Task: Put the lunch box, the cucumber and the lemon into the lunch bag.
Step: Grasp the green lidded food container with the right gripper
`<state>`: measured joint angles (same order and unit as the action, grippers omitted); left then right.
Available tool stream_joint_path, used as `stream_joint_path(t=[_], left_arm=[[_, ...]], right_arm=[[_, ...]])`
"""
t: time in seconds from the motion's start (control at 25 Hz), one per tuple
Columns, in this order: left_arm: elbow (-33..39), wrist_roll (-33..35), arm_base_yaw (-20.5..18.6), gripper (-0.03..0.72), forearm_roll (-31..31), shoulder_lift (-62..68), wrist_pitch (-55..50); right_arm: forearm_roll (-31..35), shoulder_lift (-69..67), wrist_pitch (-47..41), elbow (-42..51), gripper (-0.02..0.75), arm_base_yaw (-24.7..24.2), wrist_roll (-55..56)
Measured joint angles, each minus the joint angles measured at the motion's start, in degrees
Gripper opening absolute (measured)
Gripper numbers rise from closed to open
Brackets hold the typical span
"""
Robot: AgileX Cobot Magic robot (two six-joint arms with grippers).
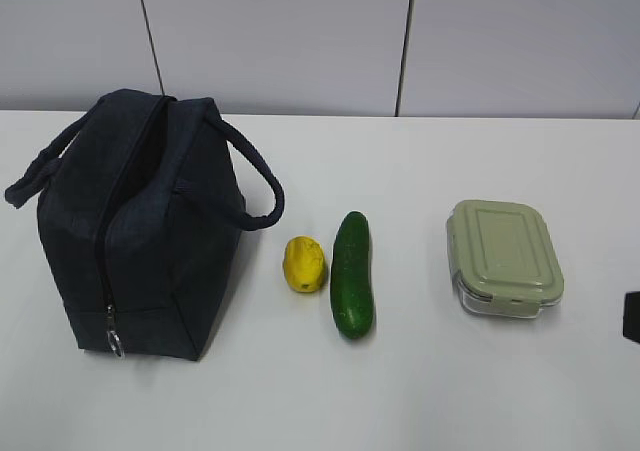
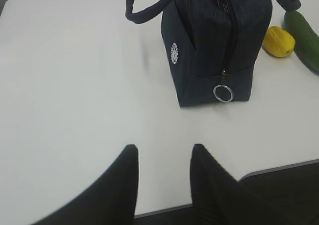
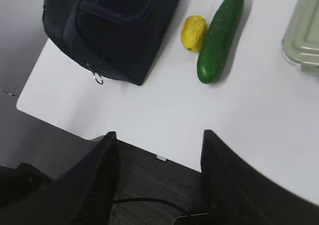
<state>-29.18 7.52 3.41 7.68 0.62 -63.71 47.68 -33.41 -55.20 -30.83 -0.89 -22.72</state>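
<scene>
The navy lunch bag (image 1: 140,221) stands at the left of the white table (image 1: 420,391), zipper closed with its ring pull (image 1: 114,345) low on the near end. Right of it lie the yellow lemon (image 1: 304,264) and the dark green cucumber (image 1: 352,273), side by side. The lunch box (image 1: 504,256) with its sage-green lid sits further right. My left gripper (image 2: 164,147) hangs open over the table's near edge, well short of the lunch bag (image 2: 214,40). My right gripper (image 3: 157,133) is open and empty at the table's edge, the cucumber (image 3: 219,35) and lemon (image 3: 193,32) ahead of it.
A grey panelled wall (image 1: 300,41) runs behind the table. A dark part at the right edge (image 1: 631,317) belongs to the right arm. Dark floor and a cable (image 3: 149,202) show below the table's edge. The lunch box corner (image 3: 304,35) sits at the far right.
</scene>
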Motion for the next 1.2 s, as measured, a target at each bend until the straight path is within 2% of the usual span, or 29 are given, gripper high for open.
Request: stream_joint_path(t=[0.16,0.72,0.84,0.96,1.08,1.2], left_arm=[[0.0,0.0,0.0,0.238,0.0,0.0,0.0],[0.0,0.0,0.0,0.238,0.0,0.0,0.02],[0.0,0.0,0.0,0.238,0.0,0.0,0.02],[0.0,0.0,0.0,0.238,0.0,0.0,0.02],[0.0,0.0,0.0,0.238,0.1,0.0,0.02],[0.0,0.0,0.0,0.238,0.1,0.0,0.02]], right_arm=[[3.07,-6.37,0.0,-3.83,0.398,0.0,-3.84],[4.27,-34.26,-2.12,-18.03,0.398,-0.36,-13.04],[6.03,-38.4,-2.46,-18.58,0.398,-3.79,-15.31],[8.54,-40.96,-4.79,-18.62,0.398,-11.23,-19.04],[13.91,-43.7,-8.85,-18.72,0.398,-17.91,-23.49],[19.03,-48.17,-12.32,-18.9,0.398,-21.4,-28.51]])
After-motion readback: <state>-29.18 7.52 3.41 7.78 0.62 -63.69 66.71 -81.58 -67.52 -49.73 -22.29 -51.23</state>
